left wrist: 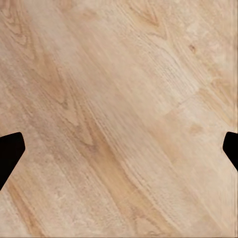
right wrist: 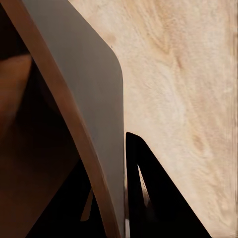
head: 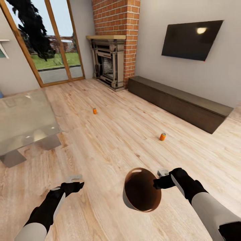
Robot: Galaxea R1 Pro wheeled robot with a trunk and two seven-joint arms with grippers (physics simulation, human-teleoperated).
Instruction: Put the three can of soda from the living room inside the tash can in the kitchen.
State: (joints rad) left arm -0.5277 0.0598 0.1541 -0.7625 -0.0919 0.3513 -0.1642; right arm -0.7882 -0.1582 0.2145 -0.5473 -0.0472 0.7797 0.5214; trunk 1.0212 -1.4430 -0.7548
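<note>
Orange soda cans (head: 162, 136) dot bare floor (head: 117, 140); right gripper (head: 160, 179) pinches trash can (head: 142, 195) (left gripper (head: 75, 182) spread, empty).

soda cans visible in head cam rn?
2, both orange, upright on the wood floor: one mid-room near the glass table, one nearer the long dark bench. A third isn't in view; may be out of frame.

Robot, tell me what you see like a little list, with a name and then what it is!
room: living room, wooden floor
cans: two orange cans on the floor, far can, near can
bin: tilted, brown inside, held at its rim
right gripper: shut on the bin's rim
left gripper: open, holding nothing
table: glass table on the left
other: fireplace, TV, dark bench
</note>
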